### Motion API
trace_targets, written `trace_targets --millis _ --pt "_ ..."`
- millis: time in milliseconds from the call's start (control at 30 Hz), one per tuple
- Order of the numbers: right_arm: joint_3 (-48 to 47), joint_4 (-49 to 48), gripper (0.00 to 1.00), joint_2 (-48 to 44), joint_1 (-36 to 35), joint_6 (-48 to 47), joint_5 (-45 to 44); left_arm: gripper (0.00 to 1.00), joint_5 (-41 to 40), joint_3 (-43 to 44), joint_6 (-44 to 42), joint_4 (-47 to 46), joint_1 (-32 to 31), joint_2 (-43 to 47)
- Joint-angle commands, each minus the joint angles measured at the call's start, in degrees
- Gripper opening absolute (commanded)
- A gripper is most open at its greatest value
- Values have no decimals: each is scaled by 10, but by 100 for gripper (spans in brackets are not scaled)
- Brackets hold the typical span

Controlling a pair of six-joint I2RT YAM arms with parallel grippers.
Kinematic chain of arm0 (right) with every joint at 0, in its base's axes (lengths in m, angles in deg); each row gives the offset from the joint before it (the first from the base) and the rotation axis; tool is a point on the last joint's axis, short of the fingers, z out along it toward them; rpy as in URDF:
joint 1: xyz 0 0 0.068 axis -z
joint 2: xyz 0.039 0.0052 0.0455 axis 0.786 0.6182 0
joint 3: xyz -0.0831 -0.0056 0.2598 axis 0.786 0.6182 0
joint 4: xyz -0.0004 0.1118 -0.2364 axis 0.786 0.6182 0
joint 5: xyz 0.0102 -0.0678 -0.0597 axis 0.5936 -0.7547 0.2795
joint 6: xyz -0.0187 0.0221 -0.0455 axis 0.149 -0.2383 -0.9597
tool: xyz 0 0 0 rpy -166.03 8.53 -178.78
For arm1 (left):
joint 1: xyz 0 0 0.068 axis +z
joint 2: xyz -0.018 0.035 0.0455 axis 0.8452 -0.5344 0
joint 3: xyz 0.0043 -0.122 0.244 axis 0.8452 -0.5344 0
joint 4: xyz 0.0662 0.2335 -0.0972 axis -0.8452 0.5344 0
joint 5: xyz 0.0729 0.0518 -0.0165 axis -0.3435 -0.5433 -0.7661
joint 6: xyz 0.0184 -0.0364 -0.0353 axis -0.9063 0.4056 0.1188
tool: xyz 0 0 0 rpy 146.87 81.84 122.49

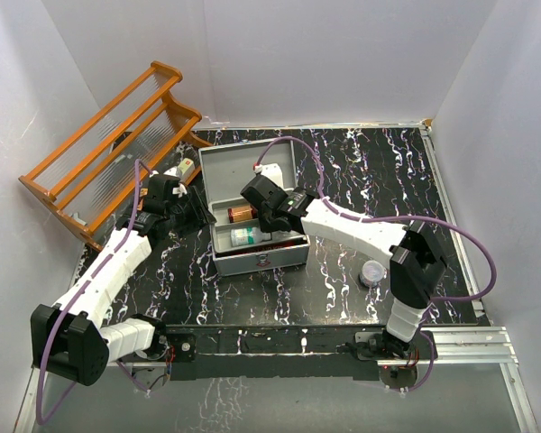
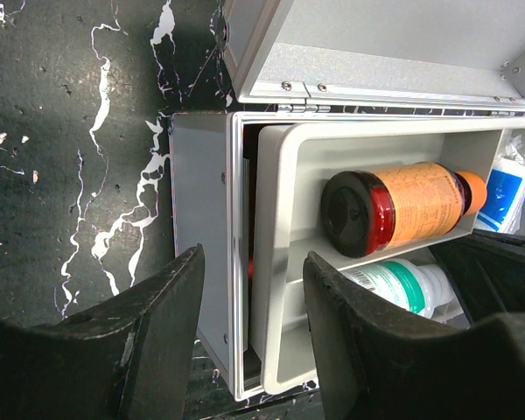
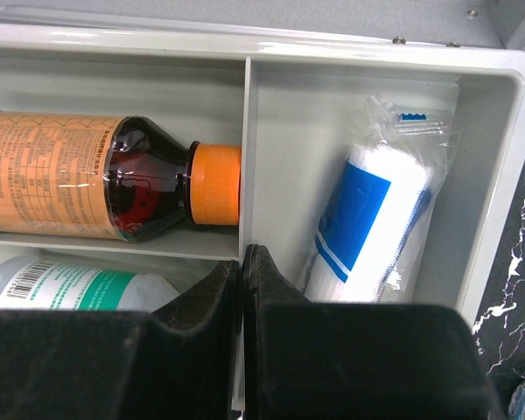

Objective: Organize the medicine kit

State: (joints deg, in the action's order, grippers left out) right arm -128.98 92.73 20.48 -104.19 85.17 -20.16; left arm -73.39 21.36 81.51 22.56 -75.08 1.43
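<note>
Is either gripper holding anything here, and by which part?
The right gripper is shut on the grey tray, pinching its centre divider wall. The left gripper is open, hovering just beside an end wall of the medicine kit, not clamping it.

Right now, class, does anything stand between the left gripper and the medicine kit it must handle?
Nothing visible does. The left gripper is open, and in the wrist view the medicine kit has its end wall just beyond the fingers, with the grey tray just inside that wall.

Plain white walls [image 1: 325, 54] are enclosing a black marbled tabletop [image 1: 370, 171]; an orange wooden rack [image 1: 108, 149] is sitting at its left rear.
</note>
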Motion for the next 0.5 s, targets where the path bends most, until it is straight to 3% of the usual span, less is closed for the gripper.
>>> trace_targets --millis 0,467 --pt "-14 -2 0 -40 2 9 9 48 8 -2 -6 -1 -1 4" --pt "-14 -14 0 -8 8 12 2 42 17 -5 -7 -3 -1 -13"
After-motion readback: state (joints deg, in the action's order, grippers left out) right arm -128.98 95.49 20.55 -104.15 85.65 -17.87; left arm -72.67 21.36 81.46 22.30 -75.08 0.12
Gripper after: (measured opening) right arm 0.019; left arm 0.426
